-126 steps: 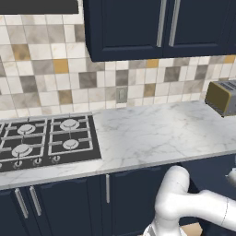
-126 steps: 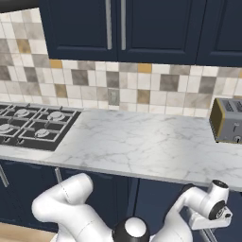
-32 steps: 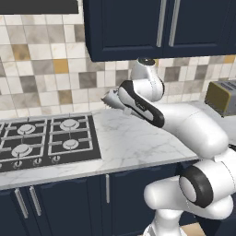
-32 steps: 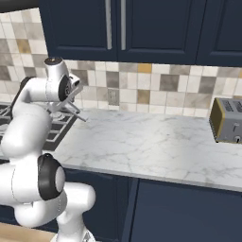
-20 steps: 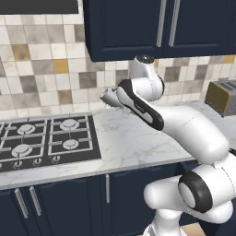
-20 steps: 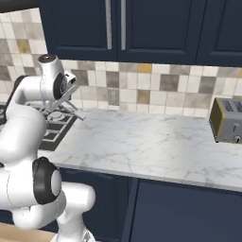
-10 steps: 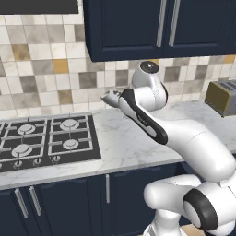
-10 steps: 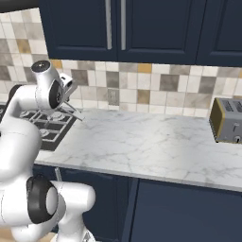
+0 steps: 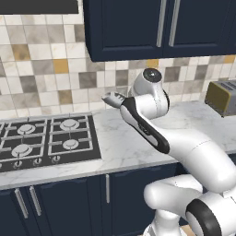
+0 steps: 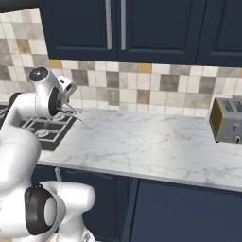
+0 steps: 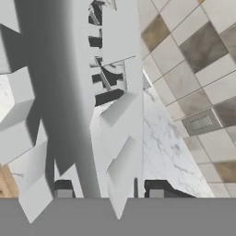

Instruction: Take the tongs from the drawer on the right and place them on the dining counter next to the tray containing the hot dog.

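Observation:
My gripper (image 9: pixel 109 97) hangs above the marble worktop, just right of the stove. It is shut on the slim silver tongs (image 10: pixel 75 115), which stick out down and to the right of the hand (image 10: pixel 65 100). In the hand view the tongs (image 11: pixel 115 115) fill the middle as pale grey arms running up from between the dark fingertips, with the gripper (image 11: pixel 110 191) closed around them. The drawer, the dining counter, the tray and the hot dog are out of view.
A black stove (image 9: pixel 41 138) lies at the left of the marble worktop (image 10: pixel 142 142). A brass-coloured toaster (image 10: pixel 227 120) stands at the far right. Navy wall cabinets (image 9: pixel 156 27) hang above the tiled backsplash, which has a wall outlet (image 11: pixel 200 122).
The arm has come up from below the worktop edge. Over the last second the wrist has kept turning slowly with the tongs still held, and the hand has stayed near the stove's right edge.

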Motion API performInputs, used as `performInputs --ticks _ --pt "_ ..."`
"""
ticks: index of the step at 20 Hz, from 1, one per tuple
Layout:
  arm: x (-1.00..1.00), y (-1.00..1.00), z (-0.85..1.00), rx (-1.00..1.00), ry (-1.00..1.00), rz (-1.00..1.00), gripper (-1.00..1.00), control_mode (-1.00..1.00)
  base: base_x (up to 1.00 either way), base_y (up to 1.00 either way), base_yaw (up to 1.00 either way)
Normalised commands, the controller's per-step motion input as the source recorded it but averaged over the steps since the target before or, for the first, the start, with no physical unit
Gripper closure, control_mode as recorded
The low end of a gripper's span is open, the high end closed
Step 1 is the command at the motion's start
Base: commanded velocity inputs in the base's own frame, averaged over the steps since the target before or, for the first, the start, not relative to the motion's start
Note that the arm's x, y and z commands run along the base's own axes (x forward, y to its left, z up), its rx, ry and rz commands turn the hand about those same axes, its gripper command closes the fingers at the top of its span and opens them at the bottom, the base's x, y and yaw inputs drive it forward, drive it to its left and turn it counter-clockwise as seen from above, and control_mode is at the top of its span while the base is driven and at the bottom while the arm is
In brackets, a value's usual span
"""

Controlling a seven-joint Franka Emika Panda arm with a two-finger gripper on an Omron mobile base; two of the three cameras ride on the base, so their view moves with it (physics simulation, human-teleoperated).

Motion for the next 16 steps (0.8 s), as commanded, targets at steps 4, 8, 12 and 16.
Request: performInputs --ticks 4,8,12,16 --pt "0.00 0.00 0.00 0.00 -0.02 0.00 1.00 -1.00 0.00 0.00 0.00" --pt "0.00 0.00 0.00 0.00 0.00 0.00 1.00 -1.00 0.00 0.00 0.00" --pt "0.00 0.00 0.00 0.00 -0.01 0.00 1.00 -1.00 0.00 0.00 0.00" --pt "0.00 0.00 0.00 0.00 -0.01 0.00 1.00 -1.00 0.00 0.00 0.00"
